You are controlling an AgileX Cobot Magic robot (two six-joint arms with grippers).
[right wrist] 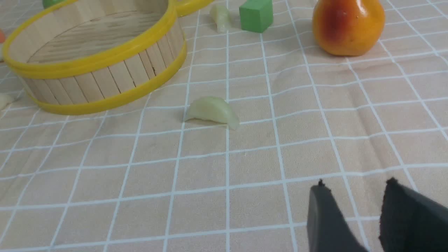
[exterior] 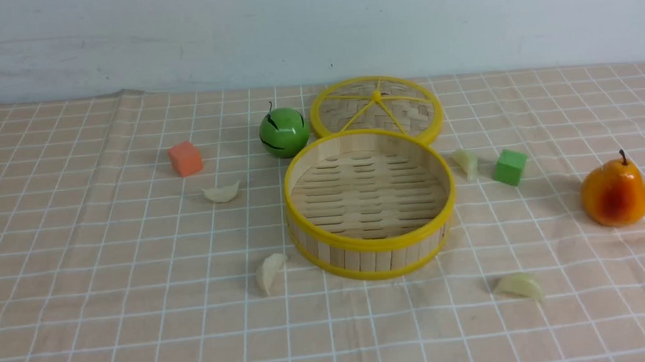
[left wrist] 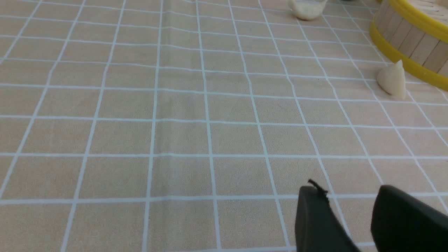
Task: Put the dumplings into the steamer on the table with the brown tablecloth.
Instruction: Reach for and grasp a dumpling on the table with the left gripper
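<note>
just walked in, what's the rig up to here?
Nothing is being handled yet. The steamer sits empty on the brown tablecloth, and all four dumplings lie on the cloth around it, two on each side. The left hand and right hand hover over bare cloth, both open and empty, each with a dumpling ahead of it.

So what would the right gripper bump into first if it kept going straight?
Probably the pear. Only bare tablecloth lies ahead of the right gripper before it, and the nearest dumpling sits off to one side. If the gripper tilts downward, it may touch cloth first.
</note>
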